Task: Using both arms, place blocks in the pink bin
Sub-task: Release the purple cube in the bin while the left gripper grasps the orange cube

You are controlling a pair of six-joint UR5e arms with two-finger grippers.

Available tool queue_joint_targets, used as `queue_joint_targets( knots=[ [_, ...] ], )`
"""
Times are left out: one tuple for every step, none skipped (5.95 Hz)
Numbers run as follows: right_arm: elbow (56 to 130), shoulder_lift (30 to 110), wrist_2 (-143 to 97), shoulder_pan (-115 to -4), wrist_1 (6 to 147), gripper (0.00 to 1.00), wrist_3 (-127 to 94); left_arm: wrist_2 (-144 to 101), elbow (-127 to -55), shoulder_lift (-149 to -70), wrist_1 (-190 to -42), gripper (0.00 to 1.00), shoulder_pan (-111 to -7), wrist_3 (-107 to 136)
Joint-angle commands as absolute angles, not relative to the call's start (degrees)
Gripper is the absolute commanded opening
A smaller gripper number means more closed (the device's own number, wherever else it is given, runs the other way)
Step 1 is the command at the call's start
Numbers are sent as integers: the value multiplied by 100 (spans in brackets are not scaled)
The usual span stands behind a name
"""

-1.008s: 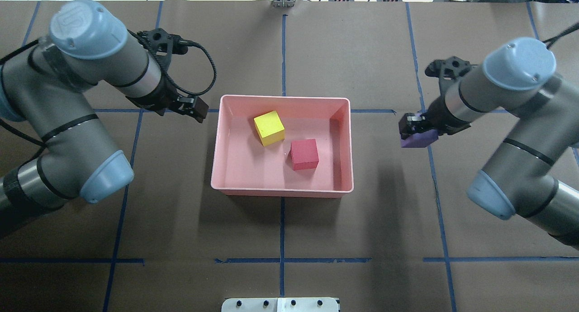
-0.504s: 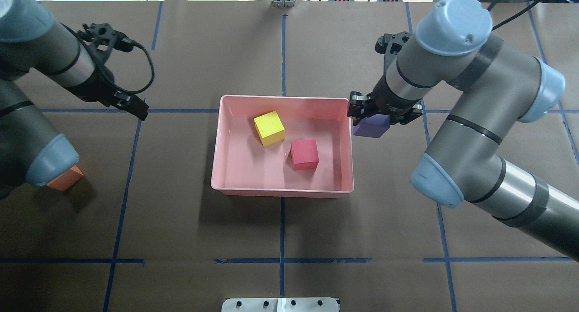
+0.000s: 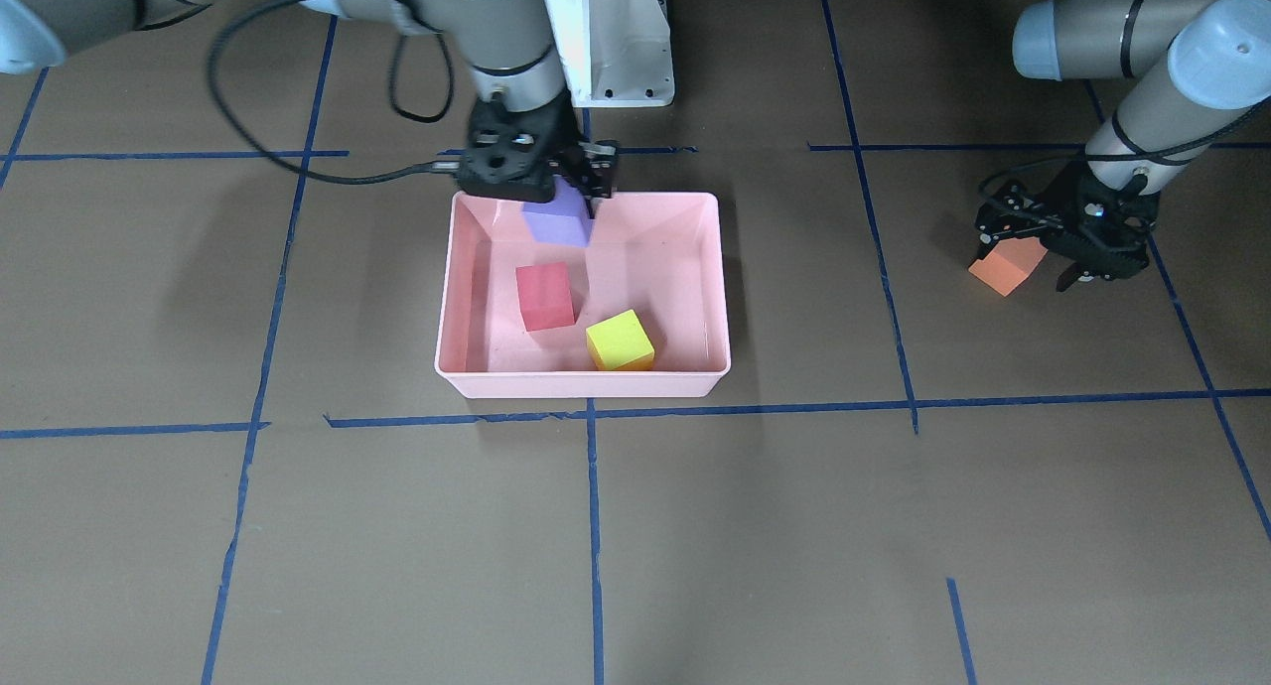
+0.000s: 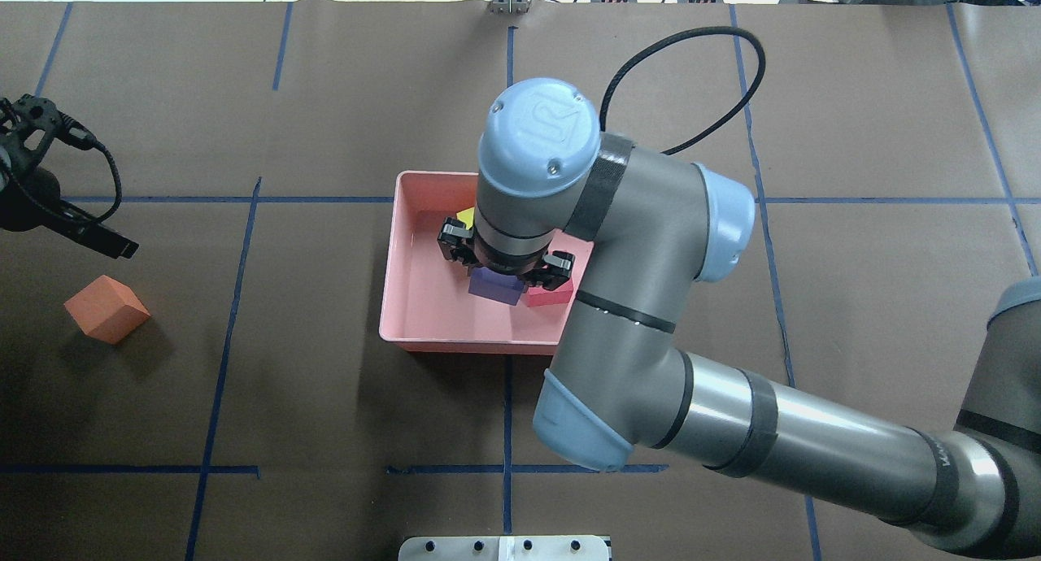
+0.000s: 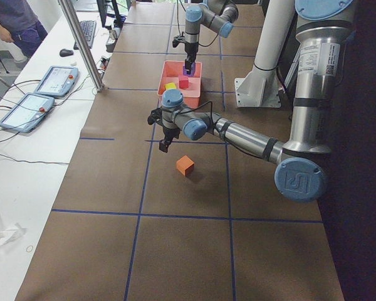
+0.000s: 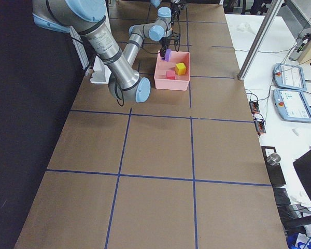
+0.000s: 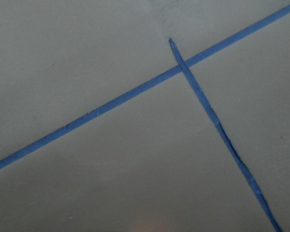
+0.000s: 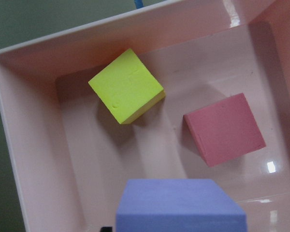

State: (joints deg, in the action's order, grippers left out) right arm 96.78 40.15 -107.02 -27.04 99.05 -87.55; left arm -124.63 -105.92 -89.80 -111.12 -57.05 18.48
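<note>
While the right gripper's (image 4: 506, 267) fingers clamp the purple block (image 4: 494, 286) over the pink bin (image 4: 455, 345), the foam is judged light and compressible: grasp opposite flat faces. Left gripper (image 4: 110, 242) finger state open.

pink bin (image 8: 38, 145): glossy plast. | purple block (image 8: 179, 208): matt foam | tbl cover (image 4: 854, 301): paper

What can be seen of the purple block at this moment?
The purple block is a small, matte, foam-like cube, lilac-violet, with clean edges and no visible damage. The right pincer is shut on it and holds it roughly level over the robot-side part of the pink bin, apparently clear of the floor. Only the pincer seems to touch it. The red block and yellow block lie apart from it on the bin floor.
</note>
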Motion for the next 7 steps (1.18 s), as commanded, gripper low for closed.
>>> queue_joint_targets(
  knots=[
    [9615, 3999, -10538, -2531, 9905, 100, -8789, -12471, -10486, -8737, -11319, 100, -5652, 1820],
    [9641, 4051, -10529, -2531, 9905, 100, -8789, -12454, -10398, -8615, -11860, 100, -5625, 1793],
    [9659, 4052, -10538, -2531, 9905, 100, -8780, -12428, -10232, -8491, -12283, 100, -5503, 1784],
    [9729, 4147, -10538, -2531, 9905, 100, -8780, -12428, -10135, -8482, -12470, 100, -5302, 1784],
    [9764, 4270, -10538, -2531, 9897, 100, -8780, -12428, -10125, -8447, -12506, 100, -5091, 1784],
    [9765, 4306, -10529, -2523, 9896, 100, -8780, -12428, -10081, -8429, -12498, 100, -4915, 1784],
    [9773, 4341, -10529, -2514, 9888, 100, -8780, -12445, -10029, -8446, -12507, 100, -4904, 1784]
  ],
)
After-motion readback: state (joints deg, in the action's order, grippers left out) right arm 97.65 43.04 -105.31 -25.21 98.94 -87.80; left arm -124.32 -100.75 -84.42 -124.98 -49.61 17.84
